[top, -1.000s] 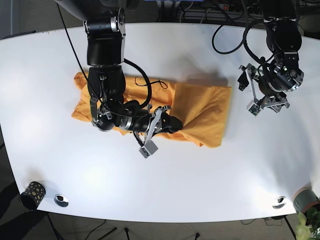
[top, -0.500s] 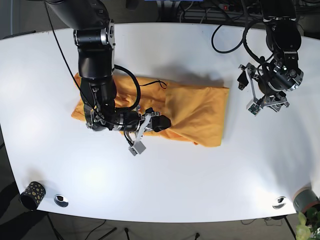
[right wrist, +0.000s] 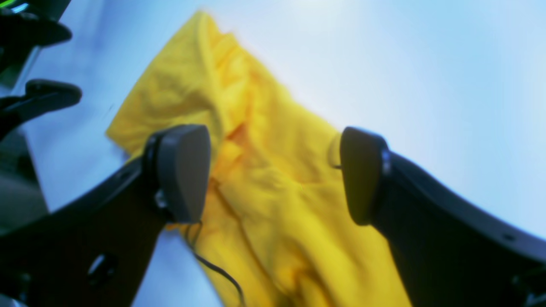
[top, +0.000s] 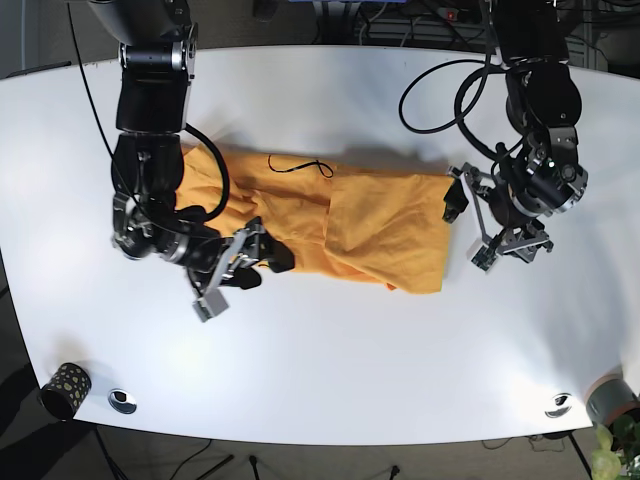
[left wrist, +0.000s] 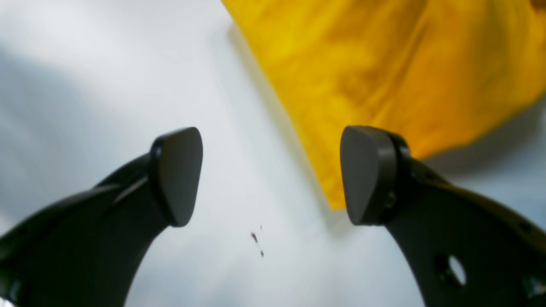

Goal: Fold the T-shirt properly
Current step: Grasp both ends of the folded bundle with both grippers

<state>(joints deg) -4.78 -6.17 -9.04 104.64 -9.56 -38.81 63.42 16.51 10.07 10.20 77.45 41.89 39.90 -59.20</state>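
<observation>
The yellow T-shirt [top: 340, 225] lies crumpled on the white table [top: 330, 370] between both arms, its corner near the left gripper [left wrist: 271, 179] and its cloth under the right gripper [right wrist: 273, 175], both wide open and holding nothing.

Bare table [top: 330, 370] runs wide along the near side of the shirt [top: 390, 230], giving open passage. Obstacles sit only at the near corners: a dotted cup [top: 64, 388], two metal discs [top: 122, 401] and a plant [top: 612, 450].
</observation>
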